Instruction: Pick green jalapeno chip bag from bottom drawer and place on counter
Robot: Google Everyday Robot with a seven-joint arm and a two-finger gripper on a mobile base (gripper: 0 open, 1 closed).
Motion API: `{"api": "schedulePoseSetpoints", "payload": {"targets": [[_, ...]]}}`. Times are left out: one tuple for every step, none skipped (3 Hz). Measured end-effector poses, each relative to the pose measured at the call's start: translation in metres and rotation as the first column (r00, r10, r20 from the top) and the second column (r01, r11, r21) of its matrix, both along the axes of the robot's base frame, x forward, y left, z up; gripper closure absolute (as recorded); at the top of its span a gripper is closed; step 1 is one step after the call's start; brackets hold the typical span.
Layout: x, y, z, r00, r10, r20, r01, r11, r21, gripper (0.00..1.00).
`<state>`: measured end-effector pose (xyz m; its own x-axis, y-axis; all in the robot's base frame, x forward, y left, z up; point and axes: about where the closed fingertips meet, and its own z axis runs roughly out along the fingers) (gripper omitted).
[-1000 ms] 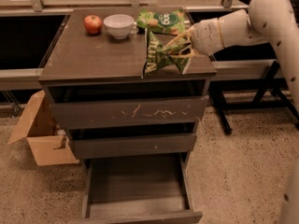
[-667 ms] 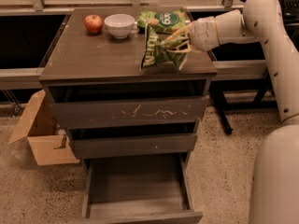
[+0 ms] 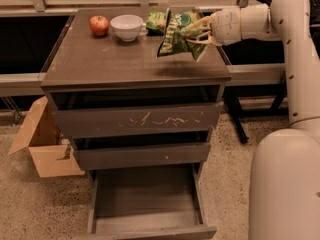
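My gripper (image 3: 197, 31) reaches in from the right over the counter (image 3: 110, 64) and is shut on the green jalapeno chip bag (image 3: 175, 39). The bag hangs tilted a little above the counter's right side, casting a shadow below it. The bottom drawer (image 3: 147, 204) is pulled out at the foot of the cabinet and I see nothing inside it.
A brighter green bag (image 3: 162, 19), a white bowl (image 3: 127, 26) and a red apple (image 3: 99, 25) sit along the counter's back edge. An open cardboard box (image 3: 45, 144) stands on the floor to the left. My white arm and base (image 3: 285, 174) fill the right side.
The gripper has carried the chip bag up and back over the counter's right side. The view has not shifted, so the cabinet sits in the same place in the frame.
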<state>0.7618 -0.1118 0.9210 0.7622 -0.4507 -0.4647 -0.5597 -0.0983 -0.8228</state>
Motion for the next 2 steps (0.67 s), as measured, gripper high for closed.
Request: {"api": "schedulePoseSetpoints", "payload": {"targets": [[0.0,0.0,0.0,1.0,0.0,0.0,0.0,1.0,0.0,1.0],[0.02,0.019,0.001,0.9994,-0.032,-0.01,0.032,0.999,0.023,1.0]]}}
